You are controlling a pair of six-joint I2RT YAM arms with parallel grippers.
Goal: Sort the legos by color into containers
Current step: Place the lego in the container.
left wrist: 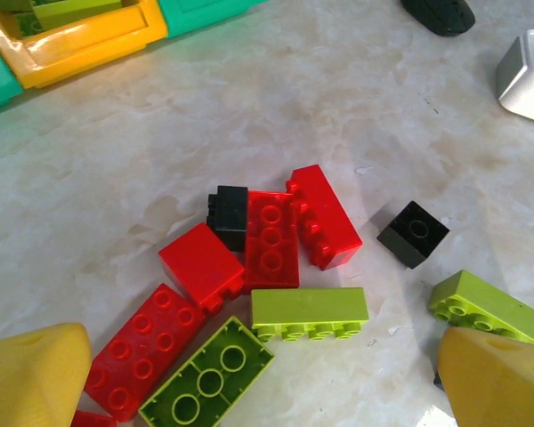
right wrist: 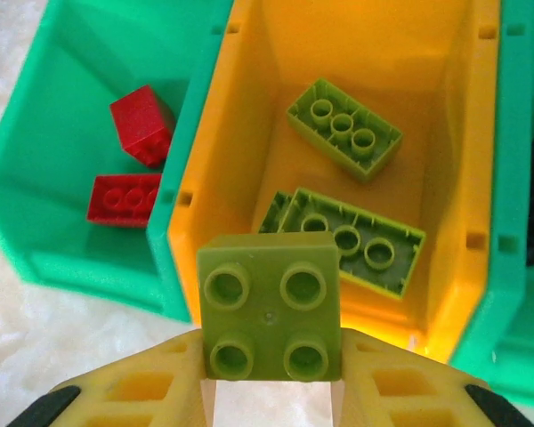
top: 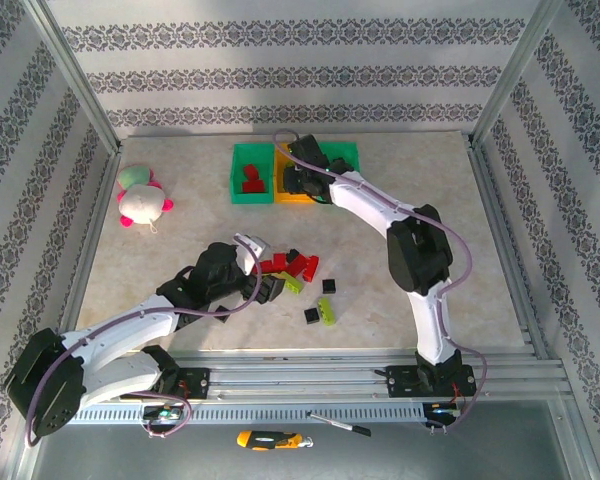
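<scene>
Loose legos (top: 298, 268) on the table (top: 435, 175), containers (top: 252, 197) behind

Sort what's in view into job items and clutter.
Job: loose legos, lime brick in the right gripper, three joined bins.
Clutter: plush toy, white block, yellow-handled tool, pen.

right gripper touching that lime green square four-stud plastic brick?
Touching. Right wrist view: the lime green square four-stud plastic brick sits clamped between yellow fingers of the right gripper, no gap either side.
</scene>
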